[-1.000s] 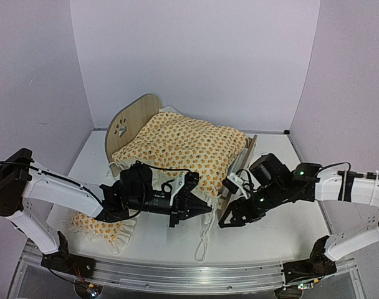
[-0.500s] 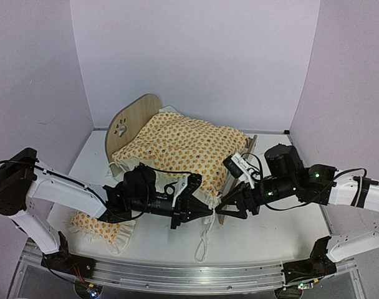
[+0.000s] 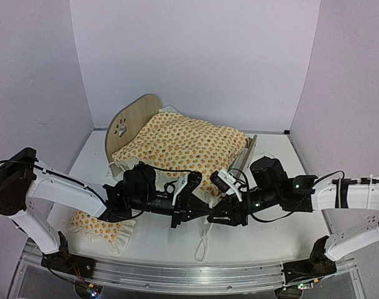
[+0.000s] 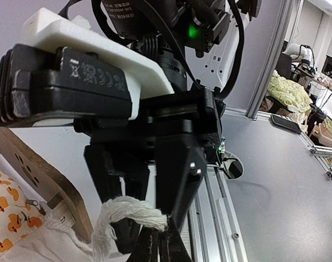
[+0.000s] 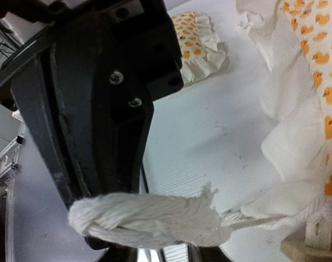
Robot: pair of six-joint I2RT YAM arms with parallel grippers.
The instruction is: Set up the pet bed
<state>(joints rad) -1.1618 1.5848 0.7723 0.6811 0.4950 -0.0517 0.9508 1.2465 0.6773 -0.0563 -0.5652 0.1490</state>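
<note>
The bed (image 3: 124, 134) sits mid-table toward the back wall. Its headboard (image 3: 139, 112) is at the far-left end and its footboard (image 3: 242, 159) at the right end, nearest my R arm (image 3: 345, 194). The duck-print blanket (image 3: 183, 146) is draped over the whole top, w/ its ruffled edge spilling down the near side. The pillow (image 3: 96, 227) lies on the table (image 3: 158, 246) at front left, partly under my L arm (image 3: 65, 193) and well apart from the bed.

Both arms meet nose to nose in front of the bed's near right corner. L gripper (image 3: 202, 208) has its fingers pressed together, clamped on the white cord (image 5: 147, 218) near its knotted, frayed end; the L wrist cam shows it pinched right at the tips. R gripper (image 3: 217, 216) faces it head-on w/ one finger either side of that knot. I can't tell if they're pressing on it or only flanking it. The cord runs back to the blanket's white edge by the footboard, and a loose loop of it lies on the table below the grippers.
</note>
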